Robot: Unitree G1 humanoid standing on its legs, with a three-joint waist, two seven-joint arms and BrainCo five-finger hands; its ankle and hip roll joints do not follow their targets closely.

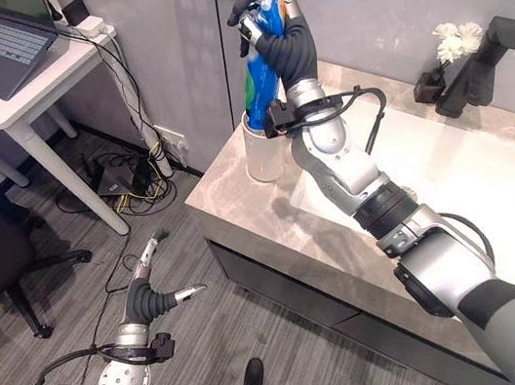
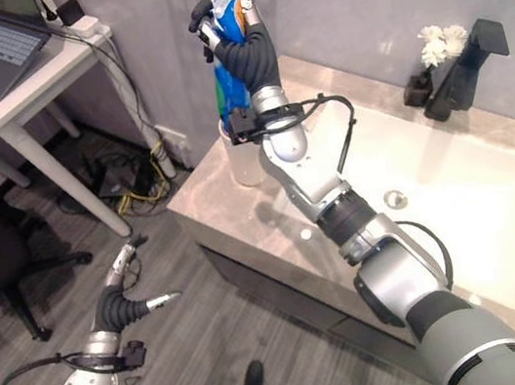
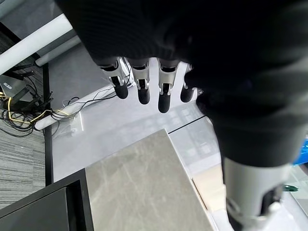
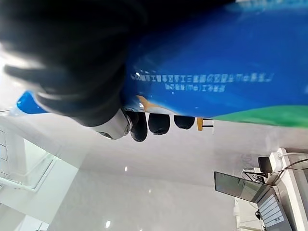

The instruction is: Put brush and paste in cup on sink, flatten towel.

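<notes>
The left hand (image 1: 151,291) hangs low at 7 o'clock, above the grey floor (image 1: 216,357) in front of the worktop (image 1: 229,197). Its fingers (image 3: 139,89) are straight and relaxed and hold nothing.

The right arm reaches from 4 o'clock up toward 12 o'clock. The right hand (image 1: 275,31) is raised above the white cup (image 1: 261,152), with fingers curled round the blue toothpaste tube (image 1: 263,78). The tube stands near upright; its lower end points down into the cup mouth, but contact with the cup cannot be determined. In the right wrist view, the dark fingertips (image 4: 159,123) wrap the tube's blue body.

The cup stands on the worktop at its 10 o'clock corner, just beside the white sink (image 1: 493,183). The black tap (image 1: 479,66) stands at 2 o'clock behind the sink, with white flowers (image 1: 458,40) next to it.

A white desk (image 1: 15,104) carrying a laptop (image 1: 0,43) stands at 10 o'clock, well apart from the worktop.
</notes>
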